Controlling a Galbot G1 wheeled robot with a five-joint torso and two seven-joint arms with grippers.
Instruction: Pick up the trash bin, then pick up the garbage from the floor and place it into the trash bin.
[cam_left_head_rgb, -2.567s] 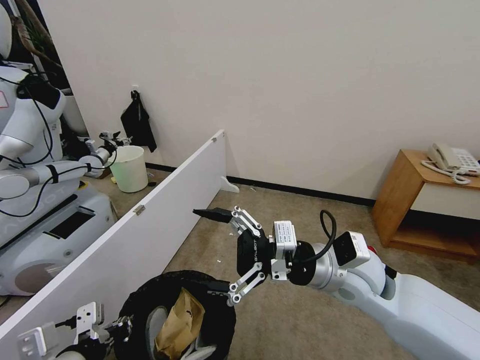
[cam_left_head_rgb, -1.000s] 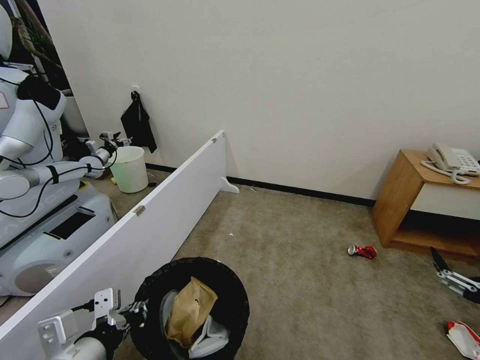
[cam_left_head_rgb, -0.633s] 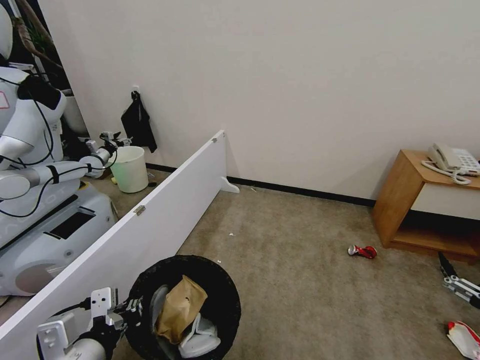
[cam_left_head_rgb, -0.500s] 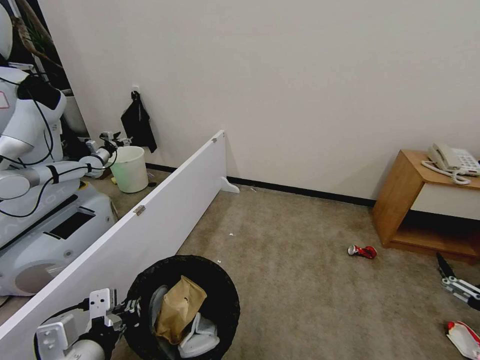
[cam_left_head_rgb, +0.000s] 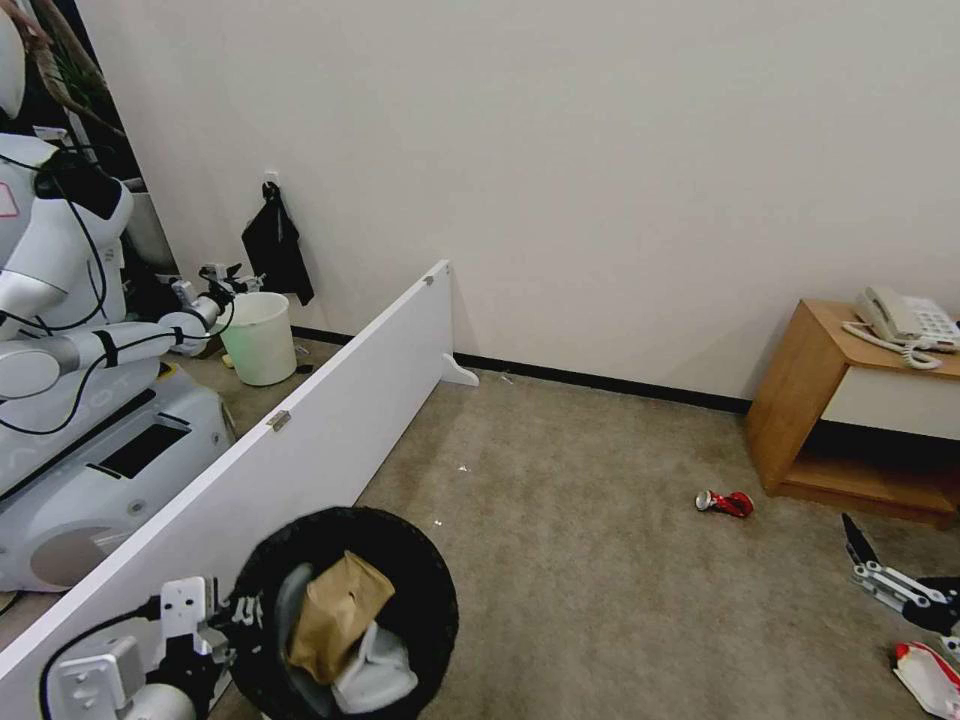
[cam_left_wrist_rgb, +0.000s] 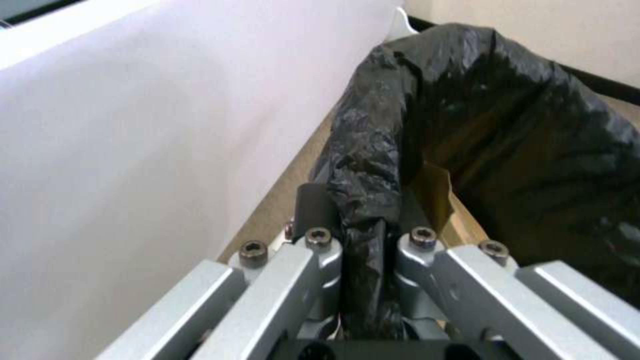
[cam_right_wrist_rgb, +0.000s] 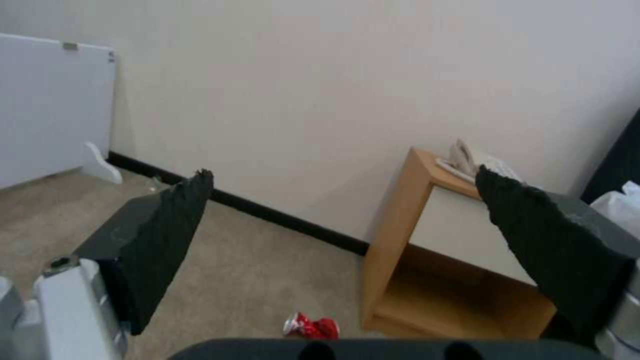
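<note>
Nearest you on the left, your left gripper (cam_left_wrist_rgb: 363, 235) is clamped on the black-bagged rim of the trash bin (cam_left_head_rgb: 345, 610), which already carries a paper bag (cam_left_head_rgb: 325, 615) and slippers. At near right, your right gripper (cam_left_head_rgb: 885, 575) points level toward the wall with fingers spread, well above a snack packet (cam_left_head_rgb: 925, 675). Farther off, a crushed can (cam_left_head_rgb: 725, 503) lies on the floor (cam_left_head_rgb: 600, 560) beside the wooden table (cam_left_head_rgb: 800, 390). You're mid-collection; next, I'd say, is lowering onto the packet.

Beige carpet floor (cam_left_head_rgb: 600, 560) with crushed red can (cam_left_head_rgb: 725, 503) and red-white packet (cam_left_head_rgb: 925, 675).
</note>
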